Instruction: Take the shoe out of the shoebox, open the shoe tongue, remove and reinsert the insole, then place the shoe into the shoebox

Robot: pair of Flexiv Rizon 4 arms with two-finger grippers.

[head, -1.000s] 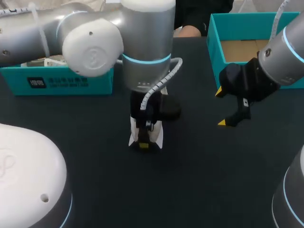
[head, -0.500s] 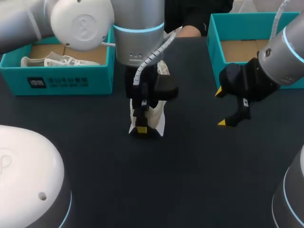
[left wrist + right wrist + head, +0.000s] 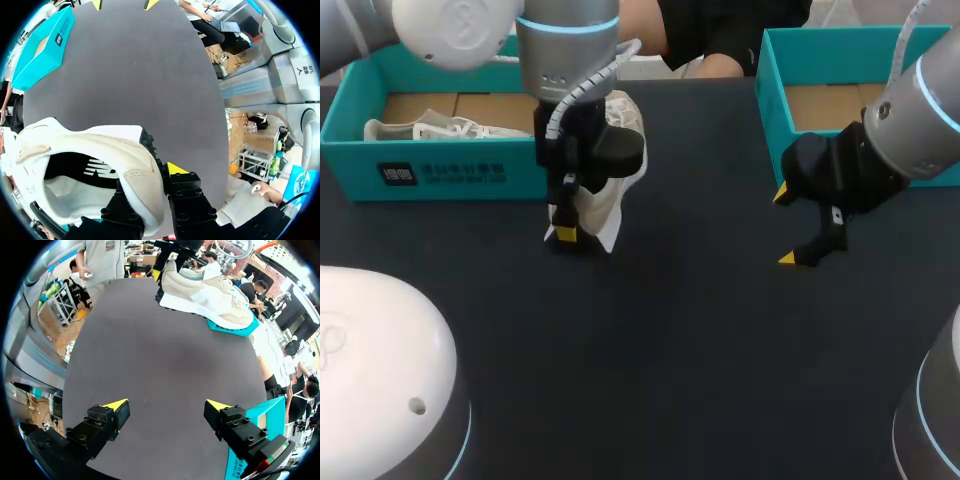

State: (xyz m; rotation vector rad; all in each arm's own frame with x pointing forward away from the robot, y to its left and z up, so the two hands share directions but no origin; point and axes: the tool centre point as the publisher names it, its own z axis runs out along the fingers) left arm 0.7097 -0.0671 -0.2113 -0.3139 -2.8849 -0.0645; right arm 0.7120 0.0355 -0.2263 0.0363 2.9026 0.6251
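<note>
Two shoes out here: the left gripper (image 3: 152, 182) clamps one shoe (image 3: 90, 150) at the heel, while the second shoe (image 3: 420, 130) lies in the shoebox (image 3: 440, 172) beside it. The right gripper (image 3: 167, 407) hangs spread wide, with the second shoebox (image 3: 775, 100) close by.

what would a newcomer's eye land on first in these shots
The cream shoe stands out first, its heel clamped in the left gripper right beside the left shoebox, which holds a second shoe. Next comes the right gripper, open above the dark table in front of the right shoebox.
</note>
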